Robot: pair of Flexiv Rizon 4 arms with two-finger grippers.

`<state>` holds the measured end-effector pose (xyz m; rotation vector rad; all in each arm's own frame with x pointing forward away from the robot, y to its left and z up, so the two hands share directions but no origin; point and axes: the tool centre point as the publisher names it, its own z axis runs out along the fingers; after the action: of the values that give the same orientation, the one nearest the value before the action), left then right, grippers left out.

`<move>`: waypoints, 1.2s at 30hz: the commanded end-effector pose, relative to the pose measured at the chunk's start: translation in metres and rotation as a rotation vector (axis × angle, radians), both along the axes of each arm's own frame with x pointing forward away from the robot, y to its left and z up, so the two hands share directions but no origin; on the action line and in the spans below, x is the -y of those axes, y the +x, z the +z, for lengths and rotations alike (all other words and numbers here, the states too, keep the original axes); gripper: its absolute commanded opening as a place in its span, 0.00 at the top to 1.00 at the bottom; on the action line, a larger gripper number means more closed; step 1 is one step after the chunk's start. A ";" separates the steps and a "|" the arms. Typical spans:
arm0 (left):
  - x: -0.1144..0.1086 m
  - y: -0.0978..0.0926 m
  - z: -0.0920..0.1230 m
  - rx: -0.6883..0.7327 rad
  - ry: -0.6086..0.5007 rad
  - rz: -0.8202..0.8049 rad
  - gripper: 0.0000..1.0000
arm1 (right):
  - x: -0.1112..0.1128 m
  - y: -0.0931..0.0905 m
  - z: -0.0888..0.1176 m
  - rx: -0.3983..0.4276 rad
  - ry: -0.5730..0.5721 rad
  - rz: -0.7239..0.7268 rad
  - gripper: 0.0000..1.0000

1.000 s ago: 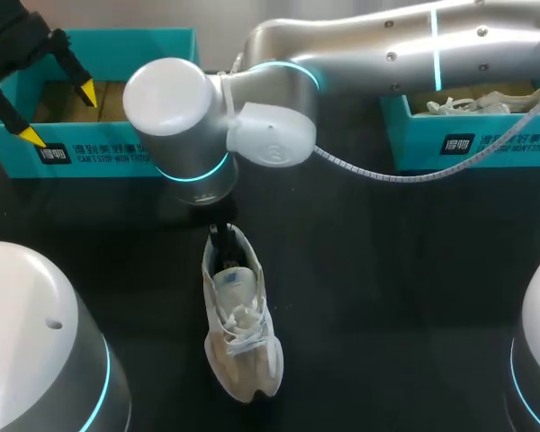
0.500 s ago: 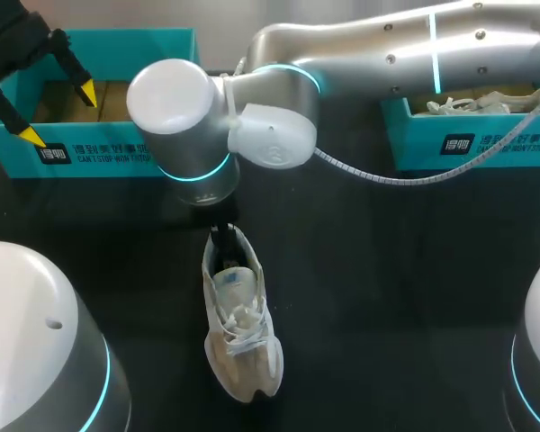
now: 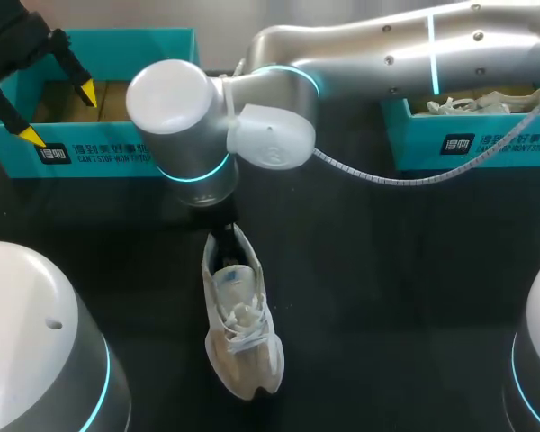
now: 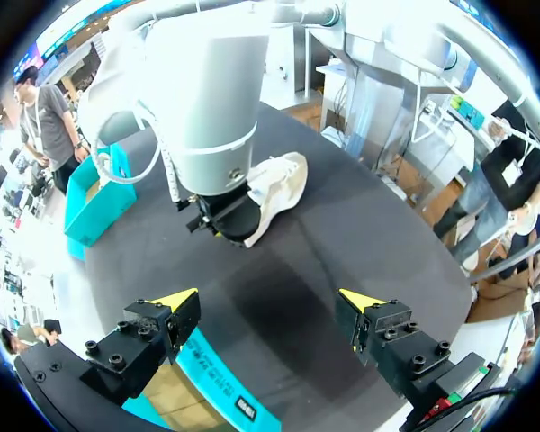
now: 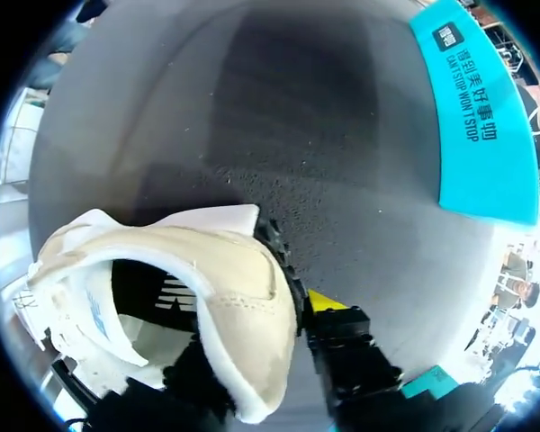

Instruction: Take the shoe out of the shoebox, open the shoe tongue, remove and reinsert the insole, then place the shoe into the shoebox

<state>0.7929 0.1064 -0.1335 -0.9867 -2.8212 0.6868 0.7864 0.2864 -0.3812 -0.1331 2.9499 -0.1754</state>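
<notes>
Over the last second the right arm's wrist has stayed almost still, and the shoe [image 3: 238,333] has barely shifted. It lies near the tabletop's [image 3: 387,288] middle, toe toward the near edge, with the right gripper [image 5: 261,330] clamped on its heel wall. The left gripper [image 3: 59,113] hangs with its fingers apart over the shoebox [image 3: 117,43] at the far left corner.

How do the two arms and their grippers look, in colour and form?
The right arm is silver, with a white round joint cap, cyan light rings and a pale ribbed cable. The left gripper is black and blocky with bolts and yellow wedge tips; the right gripper is black too.
</notes>
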 end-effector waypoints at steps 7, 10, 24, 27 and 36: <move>0.000 0.001 0.000 -0.002 0.003 -0.002 0.00 | 0.001 -0.004 0.011 0.008 -0.012 -0.022 1.00; 0.000 0.001 0.000 -0.002 0.003 -0.002 0.00 | 0.005 -0.006 0.024 0.021 -0.019 -0.035 1.00; 0.000 0.001 0.000 -0.002 0.003 -0.002 0.00 | 0.051 -0.002 0.117 0.108 -0.071 -0.125 1.00; 0.000 0.001 0.000 -0.002 0.003 -0.002 0.00 | 0.059 -0.001 0.133 0.103 -0.056 -0.156 1.00; 0.000 0.001 0.000 -0.002 0.003 -0.002 0.00 | 0.059 -0.001 0.133 0.103 -0.056 -0.156 1.00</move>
<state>0.7930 0.1064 -0.1335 -0.9867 -2.8212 0.6868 0.7853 0.2302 -0.2482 0.0972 2.8520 -0.2880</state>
